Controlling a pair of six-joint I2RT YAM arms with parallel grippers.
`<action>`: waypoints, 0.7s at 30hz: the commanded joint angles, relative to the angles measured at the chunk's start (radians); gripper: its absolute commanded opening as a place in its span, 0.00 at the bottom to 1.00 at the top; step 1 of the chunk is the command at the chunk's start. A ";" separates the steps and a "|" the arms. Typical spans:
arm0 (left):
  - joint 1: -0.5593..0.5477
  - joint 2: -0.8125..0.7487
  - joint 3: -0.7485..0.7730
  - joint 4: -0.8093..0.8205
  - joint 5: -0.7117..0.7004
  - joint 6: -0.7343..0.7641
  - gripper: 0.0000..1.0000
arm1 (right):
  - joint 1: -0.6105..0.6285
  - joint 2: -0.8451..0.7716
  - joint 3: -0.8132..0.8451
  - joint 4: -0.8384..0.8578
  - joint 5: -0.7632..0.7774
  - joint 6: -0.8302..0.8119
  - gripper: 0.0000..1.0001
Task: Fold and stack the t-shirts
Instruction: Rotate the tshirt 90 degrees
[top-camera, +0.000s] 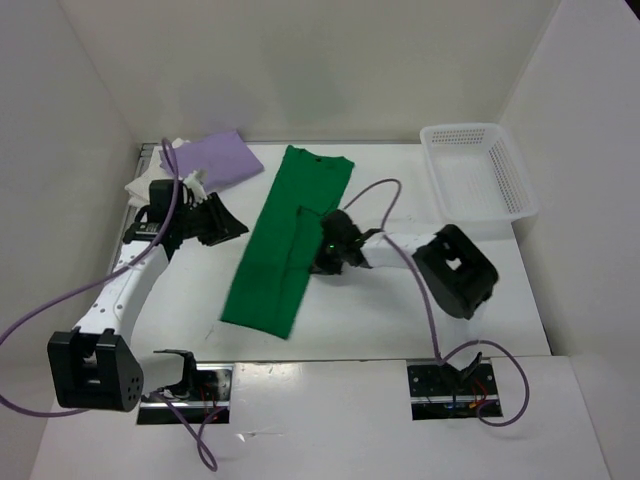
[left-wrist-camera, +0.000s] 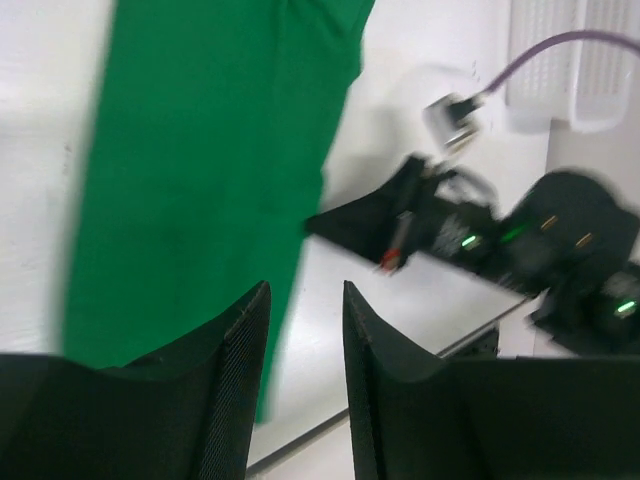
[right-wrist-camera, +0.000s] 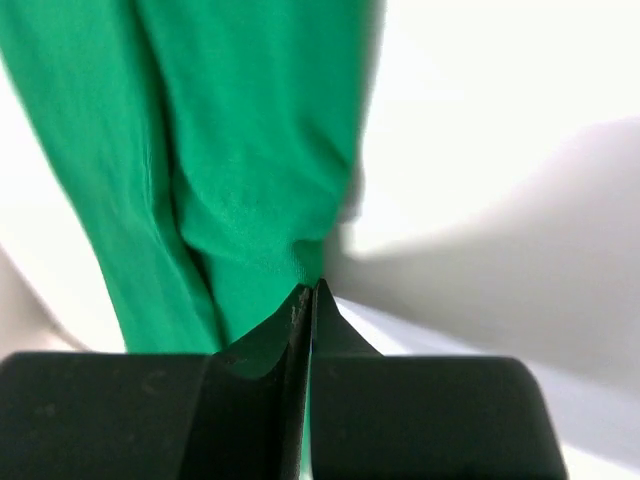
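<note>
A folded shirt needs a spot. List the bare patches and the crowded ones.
Free: the near patch between green t-shirt, right arm and table edge; the far stretch between that shirt and the basket. Crowded: the far-left corner, where lavender t-shirt, white t-shirt and left tool gather; mid-table around the right tool.

The long shirt (top-camera: 270, 260) is bright green. The folded shirt (top-camera: 225, 158) is light purple. The basket (top-camera: 478, 172) is white with tiny holes.
</note>
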 joint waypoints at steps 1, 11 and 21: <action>-0.059 0.044 -0.023 0.039 0.025 -0.001 0.43 | -0.132 -0.159 -0.118 -0.177 0.008 -0.201 0.00; -0.259 0.119 -0.102 -0.093 -0.044 -0.010 0.45 | -0.265 -0.548 -0.354 -0.290 -0.048 -0.202 0.59; -0.319 0.084 -0.273 -0.141 -0.034 -0.110 0.54 | -0.090 -0.809 -0.641 -0.264 -0.074 0.080 0.57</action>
